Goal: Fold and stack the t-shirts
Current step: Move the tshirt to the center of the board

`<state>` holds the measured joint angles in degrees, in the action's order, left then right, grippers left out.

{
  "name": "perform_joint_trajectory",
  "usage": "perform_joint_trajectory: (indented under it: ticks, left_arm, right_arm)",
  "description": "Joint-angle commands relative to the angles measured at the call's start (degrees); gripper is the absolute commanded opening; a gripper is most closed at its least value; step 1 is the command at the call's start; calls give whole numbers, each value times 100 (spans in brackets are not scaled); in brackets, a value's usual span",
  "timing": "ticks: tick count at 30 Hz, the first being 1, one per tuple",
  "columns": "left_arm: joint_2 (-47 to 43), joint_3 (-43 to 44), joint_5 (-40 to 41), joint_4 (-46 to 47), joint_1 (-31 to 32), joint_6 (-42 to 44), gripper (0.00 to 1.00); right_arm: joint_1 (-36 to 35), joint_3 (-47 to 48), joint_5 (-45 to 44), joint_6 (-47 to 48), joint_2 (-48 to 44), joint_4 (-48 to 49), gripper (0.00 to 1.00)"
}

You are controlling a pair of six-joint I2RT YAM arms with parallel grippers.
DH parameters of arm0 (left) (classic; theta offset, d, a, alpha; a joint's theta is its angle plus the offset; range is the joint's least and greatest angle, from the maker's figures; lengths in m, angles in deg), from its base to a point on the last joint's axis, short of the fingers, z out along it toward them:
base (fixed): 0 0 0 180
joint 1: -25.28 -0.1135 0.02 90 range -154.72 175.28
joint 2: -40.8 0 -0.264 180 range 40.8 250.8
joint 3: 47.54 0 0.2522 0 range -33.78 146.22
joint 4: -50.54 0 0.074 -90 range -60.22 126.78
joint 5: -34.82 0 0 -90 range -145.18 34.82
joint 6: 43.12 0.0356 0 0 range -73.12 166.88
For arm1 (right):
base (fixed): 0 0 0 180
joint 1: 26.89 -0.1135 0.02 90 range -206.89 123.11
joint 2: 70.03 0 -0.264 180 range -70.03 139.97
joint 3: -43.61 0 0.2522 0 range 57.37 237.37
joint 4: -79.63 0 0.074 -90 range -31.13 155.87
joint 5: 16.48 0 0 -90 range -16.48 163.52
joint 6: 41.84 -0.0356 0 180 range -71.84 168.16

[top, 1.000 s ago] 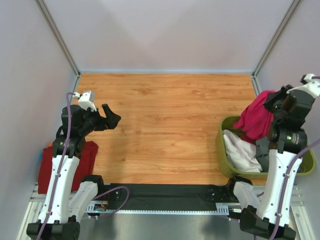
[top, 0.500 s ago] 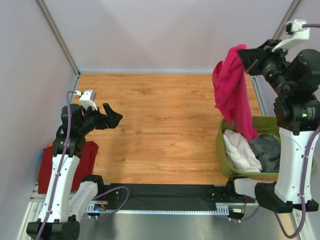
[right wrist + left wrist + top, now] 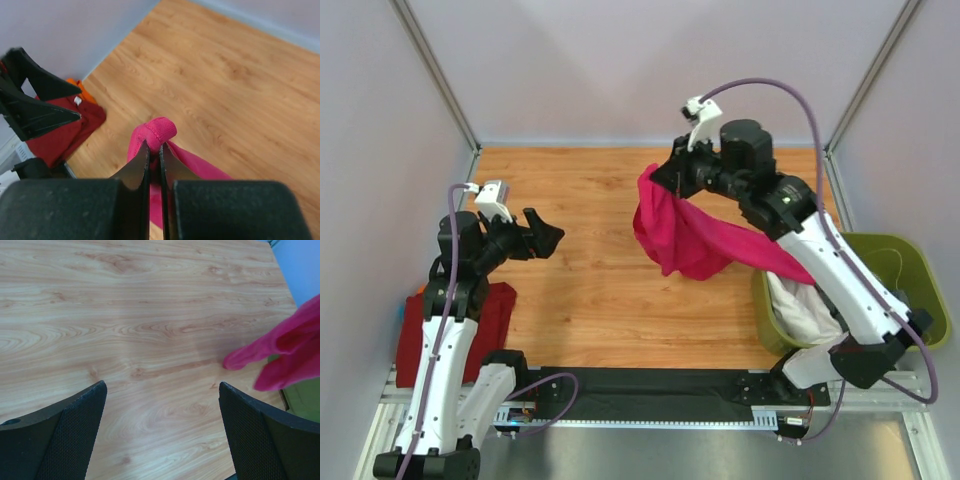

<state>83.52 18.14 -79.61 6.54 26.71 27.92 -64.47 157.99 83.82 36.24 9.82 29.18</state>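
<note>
Pink cloth is pinched tight between the two fingers of the right gripper, which are pressed together on a small fold of the bright pink t-shirt. The fold pokes out just past the fingertips. The rest of the shirt hangs down below the gripper, up in the air over the middle of the wooden table. Its far end trails back to the green bin at the right edge of the table. A white t-shirt lies inside that bin. The left gripper is well apart from the pink shirt, over the left side of the table. Its two fingers stand wide apart and hold nothing, with wood showing under them. A dark red t-shirt lies at the near left corner of the table, partly hidden by the left arm.
</note>
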Motion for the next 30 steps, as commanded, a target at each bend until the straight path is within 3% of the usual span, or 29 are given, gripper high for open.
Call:
perform_joint_trajectory:
  ticks: [1, 5, 9, 13, 20, 27, 29, 30]
  left_arm:
    - [-97, 46, 35, 176, 15, 138, 99]
    - [-106, -76, -615, 483, 41, 95, 98]
    - [60, -226, -195, 922, 375, -737, 95]
    - [517, -454, 437, 1573, 1165, -1189, 92]
    - [1545, -209, 351, 2443, 1965, -741, 89]
    - [2266, -236, 692, 3393, 3195, 129, 90]
    - [2686, -26, 746, 3375, 3284, 182, 86]
    - [2802, 28, 790, 3384, 3337, 191, 79]
  right_arm:
    - [-284, -69, 173, -292, 240, 857, 0]
    - [-627, 650, 480, -188, 943, 558, 0]
    - [-627, 1003, 517, -249, 1102, 356, 0]
    - [-627, 1223, 490, -118, 989, -75, 0]
    - [-593, 1083, -107, 217, 514, -910, 0]
    - [-504, 960, 147, 102, 268, -1315, 0]
    - [-496, 907, 130, 129, 206, -1315, 0]
    - [-496, 898, 121, 138, 162, -1358, 0]
